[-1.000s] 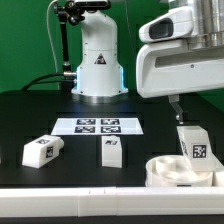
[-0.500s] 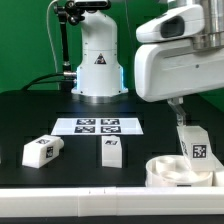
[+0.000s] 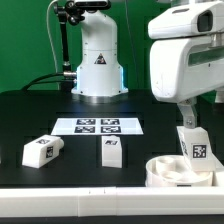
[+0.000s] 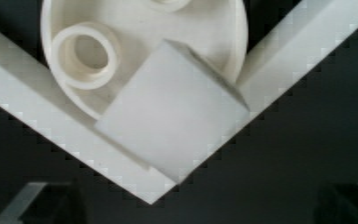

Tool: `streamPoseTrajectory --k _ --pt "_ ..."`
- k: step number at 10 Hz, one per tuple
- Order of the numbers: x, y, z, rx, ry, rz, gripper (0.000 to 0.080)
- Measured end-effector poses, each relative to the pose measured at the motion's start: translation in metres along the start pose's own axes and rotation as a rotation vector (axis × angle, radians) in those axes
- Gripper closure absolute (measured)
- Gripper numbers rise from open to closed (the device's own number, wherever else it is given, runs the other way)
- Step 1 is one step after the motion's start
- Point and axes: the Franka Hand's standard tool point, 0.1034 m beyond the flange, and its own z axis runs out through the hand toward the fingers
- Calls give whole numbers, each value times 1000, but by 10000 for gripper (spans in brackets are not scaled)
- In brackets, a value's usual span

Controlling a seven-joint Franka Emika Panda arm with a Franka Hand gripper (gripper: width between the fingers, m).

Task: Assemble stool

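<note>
The round white seat (image 3: pixel 172 174) lies at the front of the exterior view's right. One tagged leg (image 3: pixel 194 143) stands upright on it. Two more legs lie on the black table, one at the left (image 3: pixel 42 150) and one in the middle (image 3: pixel 110 152). My gripper (image 3: pixel 180 112) hangs just above the standing leg, mostly hidden by the arm's white body. In the wrist view the seat (image 4: pixel 91 50) shows its holes, and the leg (image 4: pixel 172 115) lies between my dim, wide-apart fingertips (image 4: pixel 23 197). My gripper (image 4: pixel 190 202) is open and holds nothing.
The marker board (image 3: pixel 98 126) lies flat behind the middle leg. The robot base (image 3: pixel 97 60) stands at the back. White straight bars (image 4: pixel 43 110) form a V around the seat and leg in the wrist view.
The arm's white body has turned almost in place. The legs and the seat have not moved.
</note>
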Motion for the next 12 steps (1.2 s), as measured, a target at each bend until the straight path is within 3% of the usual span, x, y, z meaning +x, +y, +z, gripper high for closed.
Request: streamPoseTrajectory --k 7,12 --pt "-2 2 10 -56 -57 -583 150" --pt "-10 3 18 -42 -81 -688 150"
